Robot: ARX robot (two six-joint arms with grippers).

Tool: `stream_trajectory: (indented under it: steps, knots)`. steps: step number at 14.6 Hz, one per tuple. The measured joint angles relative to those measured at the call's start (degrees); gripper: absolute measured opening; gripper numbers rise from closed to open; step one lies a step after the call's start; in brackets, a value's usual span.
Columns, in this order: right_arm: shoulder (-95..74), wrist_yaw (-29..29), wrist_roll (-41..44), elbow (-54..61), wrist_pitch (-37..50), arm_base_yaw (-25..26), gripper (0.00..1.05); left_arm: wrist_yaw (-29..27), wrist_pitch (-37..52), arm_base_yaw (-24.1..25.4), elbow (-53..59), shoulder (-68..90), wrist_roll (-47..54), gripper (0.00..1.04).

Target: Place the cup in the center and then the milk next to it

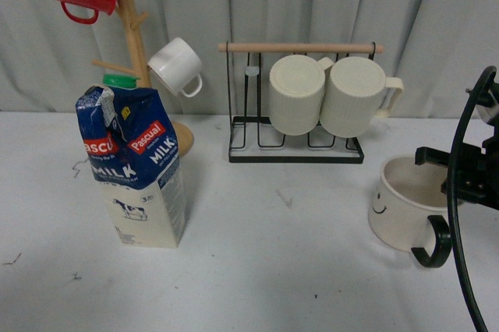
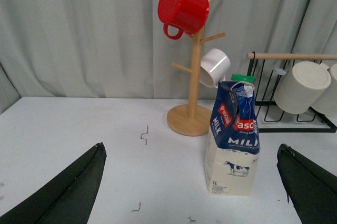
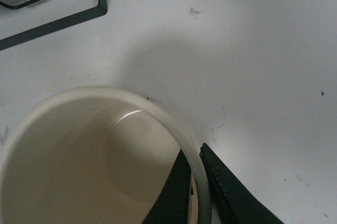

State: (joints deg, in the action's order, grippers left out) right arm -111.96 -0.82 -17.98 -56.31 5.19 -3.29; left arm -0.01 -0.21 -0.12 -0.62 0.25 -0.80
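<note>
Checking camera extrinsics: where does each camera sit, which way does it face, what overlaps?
Front: on the body, facing forward over the table; sees the milk, the cup, mug tree, wire rack; right gripper at the cup.
Left wrist: on the left arm, looking level at the milk and mug tree; left gripper open.
Right wrist: on the right arm, looking down into the cup; right gripper shut on its rim.
Shared: front and left wrist both show the milk.
</note>
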Motion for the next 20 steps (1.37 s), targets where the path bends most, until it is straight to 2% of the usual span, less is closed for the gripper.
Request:
stream_trajectory:
  steps: [1, 2, 6, 7, 9, 10, 16, 20]
  knots:
    - [1.14, -0.24, -0.52, 0.52, -0.72, 0.07, 0.05, 0.02, 0.00, 0.00, 0.00, 0.00, -0.02, 0.98]
    - [2.67, -0.70, -0.48, 0.90, -0.98, 0.33, 0.03, 0.00, 0.02, 0.02, 0.00, 0.00, 0.00, 0.98]
    - [11.78, -0.92, -1.73, 1.77, -2.62, -2.40, 0.03, 0.02, 0.02, 0.00, 0.00, 0.02, 0.00, 0.98]
    - [12.07, -0.35, -2.01, 1.27, -3.23, -4.42, 0.03, 0.02, 0.00, 0.00, 0.00, 0.00, 0.00, 0.98]
    - [6.97, 4.09, -4.11, -4.48, -7.87, -11.85, 0.03, 0.00, 0.02, 0.00, 0.00, 0.00, 0.00, 0.98]
    - [5.09, 5.53, -4.81, -6.43, -9.09, -13.35, 0.03, 0.00, 0.00, 0.00, 0.00, 0.00, 0.00, 0.98]
    - [1.31, 8.48, -6.97, -8.98, -12.22, -17.46, 0.03, 0.00, 0.02, 0.02, 0.00, 0.00, 0.00, 0.98]
    - [0.24, 10.43, -7.72, -9.97, -13.73, -18.08, 0.03, 0.00, 0.02, 0.00, 0.00, 0.00, 0.00, 0.98]
